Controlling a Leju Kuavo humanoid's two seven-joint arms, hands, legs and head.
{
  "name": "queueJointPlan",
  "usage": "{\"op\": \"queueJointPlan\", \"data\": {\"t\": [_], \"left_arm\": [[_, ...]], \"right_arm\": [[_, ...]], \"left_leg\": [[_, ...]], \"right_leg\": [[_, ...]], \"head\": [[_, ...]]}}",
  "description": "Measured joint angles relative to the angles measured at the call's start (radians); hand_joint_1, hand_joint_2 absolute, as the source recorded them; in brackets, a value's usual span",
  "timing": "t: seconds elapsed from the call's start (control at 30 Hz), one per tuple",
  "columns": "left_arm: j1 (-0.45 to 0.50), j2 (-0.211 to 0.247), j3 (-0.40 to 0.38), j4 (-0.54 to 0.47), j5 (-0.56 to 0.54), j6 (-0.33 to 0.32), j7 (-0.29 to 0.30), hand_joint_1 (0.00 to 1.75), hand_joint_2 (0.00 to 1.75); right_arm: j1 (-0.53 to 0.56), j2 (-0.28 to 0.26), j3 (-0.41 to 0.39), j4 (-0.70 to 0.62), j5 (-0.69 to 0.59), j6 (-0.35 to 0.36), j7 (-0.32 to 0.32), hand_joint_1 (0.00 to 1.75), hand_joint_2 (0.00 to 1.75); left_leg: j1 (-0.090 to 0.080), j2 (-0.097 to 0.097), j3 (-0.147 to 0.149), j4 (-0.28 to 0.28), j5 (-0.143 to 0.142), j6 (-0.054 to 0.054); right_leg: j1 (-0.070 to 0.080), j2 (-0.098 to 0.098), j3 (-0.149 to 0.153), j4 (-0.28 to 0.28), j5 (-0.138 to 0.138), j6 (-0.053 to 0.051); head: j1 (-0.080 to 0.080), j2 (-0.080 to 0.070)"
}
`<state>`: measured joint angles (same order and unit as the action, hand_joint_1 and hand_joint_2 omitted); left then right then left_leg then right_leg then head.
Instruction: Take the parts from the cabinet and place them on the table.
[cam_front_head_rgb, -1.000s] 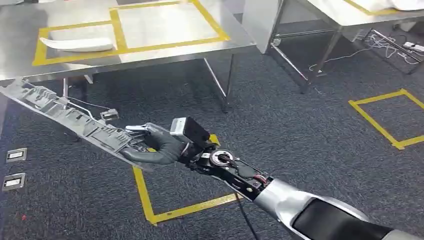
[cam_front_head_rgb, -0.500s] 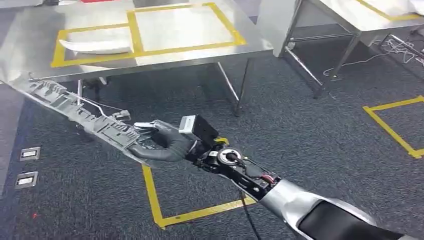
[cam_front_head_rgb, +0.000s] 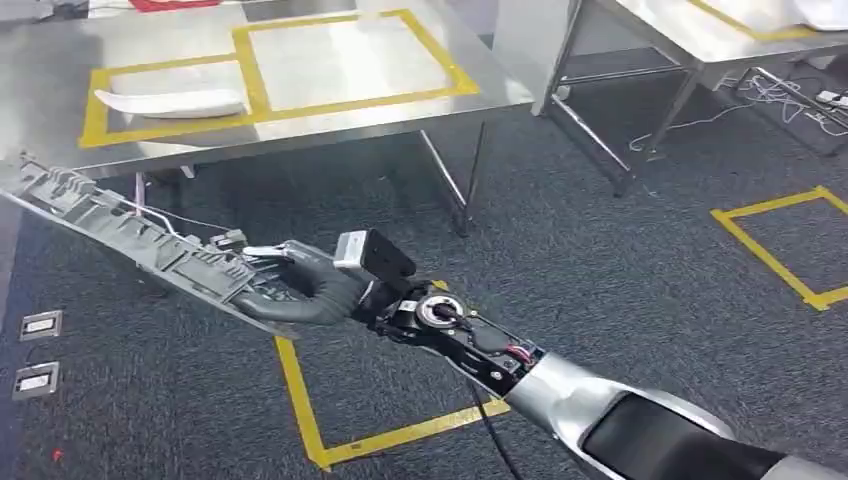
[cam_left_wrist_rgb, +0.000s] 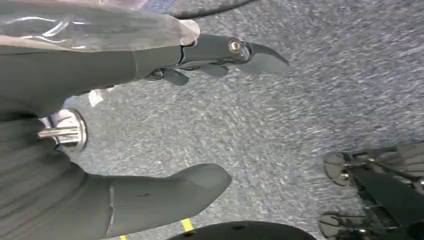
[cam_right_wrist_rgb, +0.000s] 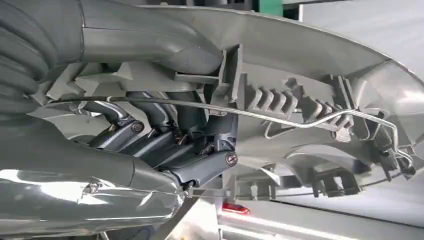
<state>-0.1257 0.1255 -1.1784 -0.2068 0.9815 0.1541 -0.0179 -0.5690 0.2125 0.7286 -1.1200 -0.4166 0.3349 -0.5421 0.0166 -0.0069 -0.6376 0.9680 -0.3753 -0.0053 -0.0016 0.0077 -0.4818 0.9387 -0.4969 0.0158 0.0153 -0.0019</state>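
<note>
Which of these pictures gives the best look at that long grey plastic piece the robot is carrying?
The head view: it shows the whole grey plastic piece, long and ribbed, held at one end by the right hand above the carpet. The right wrist view shows only a close stretch of its ribs, clips and a wire. The left wrist view looks at carpet, not the piece.

The right arm (cam_front_head_rgb: 600, 405) was a silver shell with a black panel near the shoulder, then an exposed black forearm with red wiring, a round silver ring and a boxy black-and-silver camera. The right hand (cam_front_head_rgb: 315, 290) was dark grey. The left hand (cam_left_wrist_rgb: 100, 135) showed a ribbed grey cover, clear wrap and a silver screw.
</note>
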Motion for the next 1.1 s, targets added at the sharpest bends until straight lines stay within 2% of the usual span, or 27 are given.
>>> {"op": "queueJointPlan", "data": {"t": [0.07, 0.1, 0.17, 0.2, 0.23, 0.27, 0.33, 0.37, 0.4, 0.43, 0.5, 0.53, 0.57, 0.6, 0.67, 0.7, 0.73, 0.77, 0.8, 0.87, 0.9, 0.93, 0.97, 1.0, 1.03, 1.07, 1.1], "left_arm": [[0.001, -0.001, 0.000, 0.000, -0.003, 0.000, 0.000, 0.00, 1.75], [0.002, -0.001, 0.000, 0.000, -0.004, 0.000, 0.000, 0.00, 1.75], [0.002, -0.001, 0.000, 0.000, -0.005, 0.000, 0.002, 0.00, 1.75], [0.002, 0.000, 0.000, 0.000, -0.005, 0.000, 0.004, 0.00, 1.75], [0.002, 0.000, 0.000, 0.000, -0.004, 0.000, 0.006, 0.00, 1.75], [0.003, 0.000, 0.000, 0.000, -0.004, 0.000, 0.008, 0.00, 1.75], [0.003, 0.000, 0.000, 0.000, -0.004, -0.002, 0.009, 0.00, 1.75], [0.004, -0.002, 0.000, 0.000, -0.005, -0.002, 0.009, 0.00, 1.75], [0.002, -0.005, 0.000, 0.000, -0.005, -0.002, 0.010, 0.00, 1.75], [0.001, -0.005, 0.000, 0.000, -0.005, -0.002, 0.010, 0.00, 1.75], [0.002, -0.004, 0.000, 0.000, -0.007, -0.002, 0.009, 0.00, 1.75], [-0.004, 0.000, 0.000, 0.000, -0.007, -0.003, 0.009, 0.00, 1.75], [-0.001, 0.000, 0.000, 0.000, -0.007, -0.004, 0.009, 0.00, 1.75], [-0.002, 0.001, 0.000, 0.000, -0.007, -0.006, 0.007, 0.00, 1.75], [-0.002, 0.001, 0.000, 0.000, -0.004, -0.007, 0.007, 0.00, 1.75], [-0.001, 0.002, 0.000, 0.000, -0.004, -0.007, 0.007, 0.00, 1.75], [0.003, 0.002, 0.000, 0.000, -0.004, -0.007, 0.007, 0.00, 1.75], [0.006, 0.002, 0.000, 0.000, -0.004, -0.007, 0.008, 0.00, 1.75], [0.010, 0.003, 0.000, 0.000, -0.003, -0.007, 0.008, 0.00, 1.75], [0.012, 0.006, 0.000, 0.000, -0.003, -0.007, 0.008, 0.00, 1.75], [0.017, 0.004, 0.000, 0.000, -0.003, -0.007, 0.008, 0.00, 1.75], [0.012, 0.007, 0.000, 0.000, -0.003, -0.007, 0.008, 0.00, 1.75], [0.010, 0.007, 0.000, 0.000, -0.004, -0.007, 0.008, 0.00, 1.75], [0.006, 0.008, 0.000, 0.000, -0.003, -0.007, 0.008, 0.00, 1.75], [0.008, 0.008, 0.000, 0.000, -0.003, -0.007, 0.008, 0.00, 1.75], [0.009, 0.008, 0.000, 0.000, -0.003, -0.007, 0.008, 0.00, 1.75], [0.014, 0.008, 0.000, 0.000, -0.003, -0.007, 0.008, 0.00, 1.75]], "right_arm": [[0.000, 0.000, -0.001, 0.000, 0.001, 0.000, -0.002, 1.75, 1.75], [-0.001, 0.000, -0.001, 0.000, 0.001, -0.001, -0.005, 1.75, 1.75], [0.001, -0.001, -0.002, 0.002, 0.001, -0.001, -0.011, 1.75, 1.75], [0.004, -0.002, -0.002, 0.005, 0.001, -0.001, -0.014, 1.75, 1.75], [0.007, -0.002, -0.002, 0.009, 0.001, -0.001, -0.017, 1.75, 1.75], [0.008, -0.002, -0.002, 0.011, 0.001, -0.001, -0.018, 1.75, 1.75], [0.006, -0.002, -0.002, 0.014, 0.001, -0.001, -0.020, 1.75, 1.75], [0.005, -0.002, -0.002, 0.014, 0.001, -0.001, -0.021, 1.75, 1.75], [0.004, -0.002, -0.003, 0.014, 0.001, 0.000, -0.022, 1.75, 1.75], [0.003, -0.002, -0.003, 0.015, 0.002, 0.000, -0.023, 1.75, 1.75], [0.004, -0.002, -0.003, 0.015, 0.002, 0.000, -0.025, 1.75, 1.75], [0.004, -0.001, -0.003, 0.014, 0.002, 0.000, -0.025, 1.75, 1.75], [0.007, 0.001, -0.002, 0.013, 0.002, 0.000, -0.023, 1.75, 1.75], [0.005, 0.002, -0.003, 0.013, 0.000, 0.000, -0.024, 1.75, 1.75], [0.006, 0.002, -0.002, 0.014, 0.001, 0.000, -0.023, 1.75, 1.75], [0.010, 0.002, -0.002, 0.015, 0.001, 0.000, -0.023, 1.75, 1.75], [0.014, 0.002, -0.002, 0.015, 0.001, 0.000, -0.023, 1.75, 1.75], [0.016, 0.002, -0.002, 0.015, 0.001, 0.000, -0.023, 1.75, 1.75], [0.016, 0.002, -0.002, 0.015, 0.001, 0.000, -0.024, 1.75, 1.75], [0.016, 0.002, -0.002, 0.015, 0.001, 0.000, -0.024, 1.75, 1.75], [0.017, 0.001, -0.002, 0.018, 0.001, 0.000, -0.023, 1.75, 1.75], [0.016, 0.002, -0.002, 0.017, 0.001, 0.000, -0.023, 1.75, 1.75], [0.016, 0.003, -0.002, 0.016, 0.001, 0.000, -0.024, 1.75, 1.75], [0.016, 0.004, -0.002, 0.016, 0.001, 0.000, -0.024, 1.75, 1.75], [0.015, 0.005, -0.002, 0.015, 0.001, 0.000, -0.024, 1.75, 1.75], [0.013, 0.006, -0.002, 0.014, 0.001, 0.000, -0.023, 1.75, 1.75], [0.015, 0.006, -0.002, 0.016, 0.001, 0.000, -0.024, 1.75, 1.75]], "left_leg": [[0.004, 0.000, 0.013, -0.005, -0.007, 0.012], [0.004, 0.001, 0.017, -0.005, -0.011, 0.019], [-0.001, 0.001, 0.024, -0.005, -0.018, 0.028], [-0.003, 0.000, 0.029, -0.005, -0.023, 0.030], [-0.005, -0.001, 0.037, -0.004, -0.028, 0.031], [-0.008, -0.003, 0.045, -0.004, -0.032, 0.031], [-0.014, -0.005, 0.064, -0.006, -0.047, 0.030], [-0.013, -0.005, 0.069, -0.008, -0.054, 0.030], [-0.020, -0.006, 0.073, -0.003, -0.062, 0.025], [-0.019, -0.007, 0.074, -0.005, -0.067, 0.019], [-0.016, -0.003, 0.081, -0.014, -0.074, 0.009], [-0.023, -0.001, 0.093, -0.016, -0.082, 0.002], [-0.018, 0.001, 0.097, -0.005, -0.080, -0.001], [-0.018, 0.001, 0.076, 0.046, -0.092, -0.007], [-0.011, 0.001, -0.038, 0.222, -0.144, -0.018], [-0.008, 0.002, -0.097, 0.298, -0.157, -0.023], [-0.004, 0.002, -0.136, 0.328, -0.143, -0.026], [-0.002, 0.002, -0.149, 0.310, -0.102, -0.029], [0.000, 0.002, -0.140, 0.241, -0.032, -0.030], [0.001, 0.007, -0.090, 0.038, 0.113, -0.034], [-0.007, 0.006, -0.075, 0.055, 0.087, -0.042], [-0.009, 0.003, -0.051, 0.023, 0.053, -0.036], [-0.012, -0.001, -0.046, 0.021, 0.027, -0.017], [-0.010, 0.000, -0.036, 0.014, 0.009, -0.006], [-0.010, 0.002, -0.021, 0.008, -0.005, 0.004], [-0.004, -0.002, 0.004, -0.002, -0.015, 0.015], [-0.006, 0.000, 0.033, -0.017, -0.027, 0.022]], "right_leg": [[-0.004, -0.001, 0.001, 0.026, -0.021, 0.012], [-0.004, -0.002, -0.030, 0.088, -0.052, 0.015], [-0.005, -0.002, -0.127, 0.266, -0.118, 0.017], [-0.005, -0.002, -0.172, 0.336, -0.131, 0.017], [-0.005, -0.002, -0.196, 0.355, -0.115, 0.015], [-0.004, -0.002, -0.193, 0.328, -0.081, 0.011], [0.003, -0.002, -0.141, 0.166, 0.034, -0.008], [0.011, -0.003, -0.112, 0.084, 0.080, -0.023], [0.017, -0.006, -0.095, 0.035, 0.071, -0.034], [0.015, -0.010, -0.091, 0.026, 0.062, -0.028], [0.019, -0.006, -0.088, 0.023, 0.053, -0.034], [0.010, -0.001, -0.071, 0.009, 0.053, -0.037], [0.003, -0.001, -0.046, -0.004, 0.057, -0.035], [0.001, -0.003, -0.030, -0.009, 0.049, -0.042], [0.001, -0.005, -0.008, -0.010, 0.028, -0.043], [0.001, -0.005, 0.006, -0.010, 0.014, -0.043], [0.000, -0.004, 0.023, -0.010, 0.000, -0.042], [-0.002, -0.001, 0.043, -0.010, -0.016, -0.039], [-0.005, 0.003, 0.069, -0.010, -0.036, -0.035], [-0.012, 0.004, 0.120, -0.011, -0.080, -0.024], [-0.008, 0.000, 0.116, -0.024, -0.097, -0.014], [-0.007, 0.004, 0.126, -0.028, -0.104, -0.008], [-0.006, 0.004, 0.137, -0.042, -0.109, -0.004], [-0.007, 0.004, 0.166, -0.050, -0.103, 0.002], [-0.007, 0.006, 0.161, -0.027, -0.086, 0.006], [-0.007, 0.005, 0.127, 0.034, -0.062, 0.009], [-0.006, -0.001, 0.075, 0.134, -0.033, 0.008]], "head": [[0.003, 0.000], [0.012, 0.000], [0.023, 0.000], [0.027, 0.000], [0.030, 0.000], [0.032, 0.000], [0.039, 0.000], [0.040, 0.000], [0.035, 0.000], [0.036, 0.000], [0.032, 0.000], [0.030, 0.000], [0.035, 0.000], [0.023, 0.000], [0.006, 0.000], [0.006, 0.000], [0.005, 0.000], [0.002, 0.000], [0.000, 0.000], [-0.005, 0.000], [-0.012, 0.000], [-0.023, 0.000], [-0.020, 0.000], [-0.013, 0.000], [-0.015, 0.000], [-0.011, 0.000], [-0.002, 0.000]]}}
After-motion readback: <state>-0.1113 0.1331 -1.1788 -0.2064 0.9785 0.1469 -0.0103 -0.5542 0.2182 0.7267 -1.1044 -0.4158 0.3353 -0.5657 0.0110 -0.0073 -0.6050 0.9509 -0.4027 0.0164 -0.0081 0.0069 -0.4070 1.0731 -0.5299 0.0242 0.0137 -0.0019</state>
